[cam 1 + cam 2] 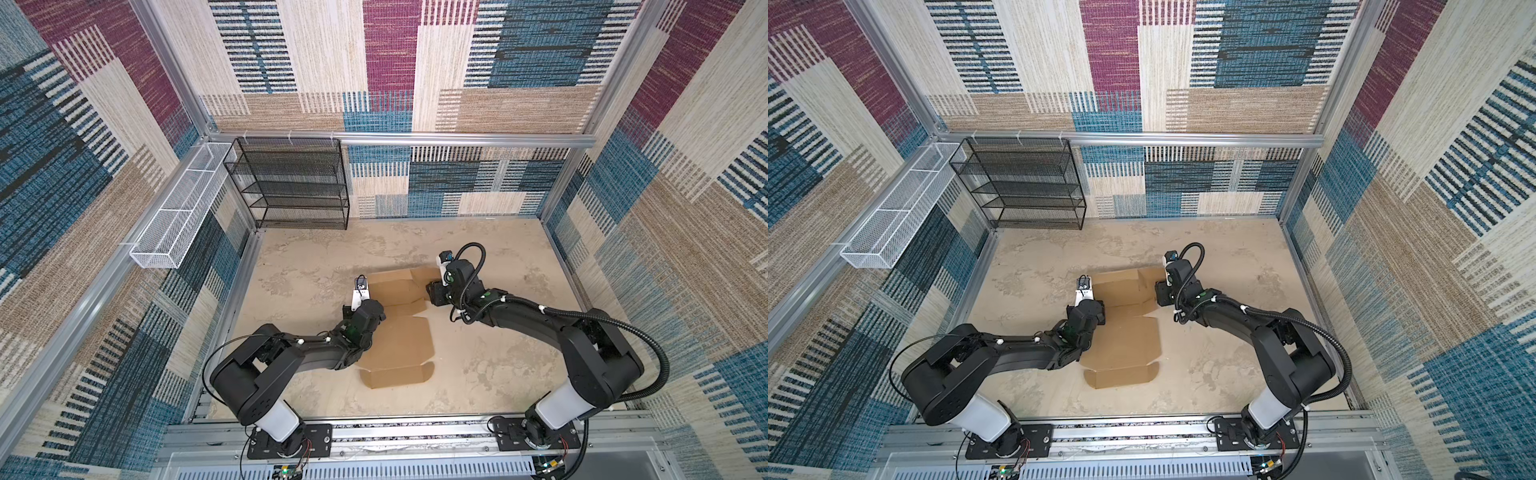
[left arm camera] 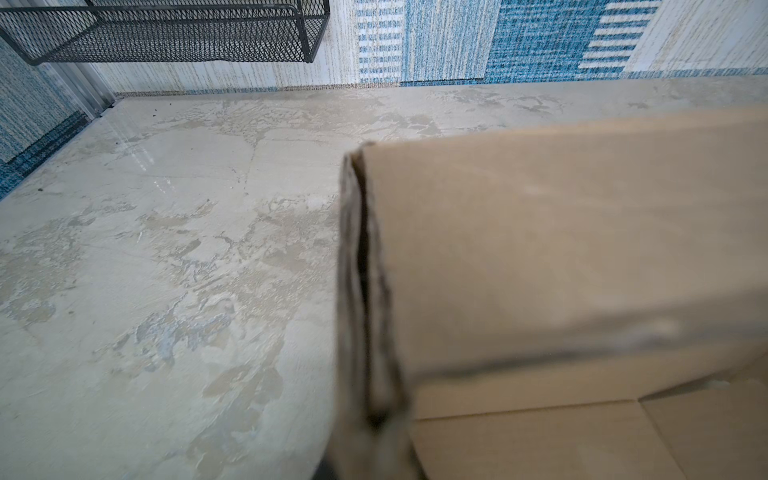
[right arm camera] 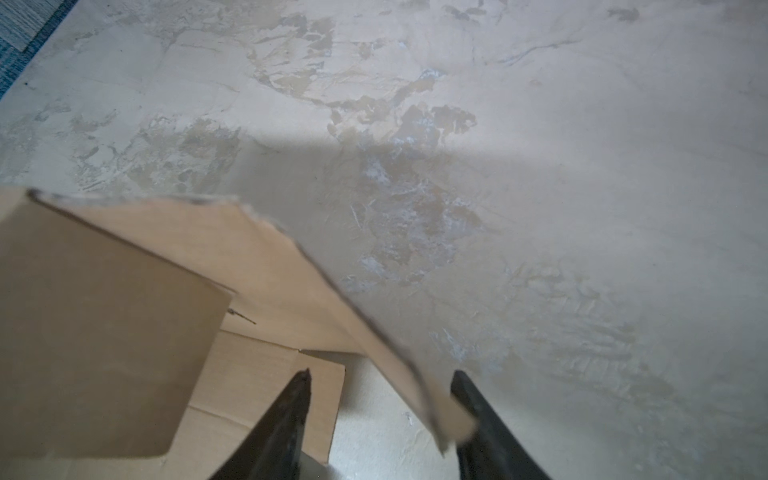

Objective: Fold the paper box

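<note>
Left claw [image 1: 362, 296], in both top views, sits clenched at the plain brown corrugated cardboard paper box [image 1: 399, 332]. The box lies partly formed on the mottled beige tabletop [image 1: 498, 365], well apart from the black mesh shelf rack [image 1: 291, 183]. The right claw [image 1: 434, 293] works the other corner of the box's rack-facing end. The rack, the white wire basket [image 1: 178, 220] beside it and the box hold nothing visible.

Left wrist view: a doubled side wall [image 2: 351, 291] stands upright, seemingly pinched.

Right wrist view: spread fingers [image 3: 286, 419] straddle a raised flap [image 3: 282, 274], ungripped.

The step in hand looks like raising the end walls; the next move calls for closing on that flap and tucking it inward.
</note>
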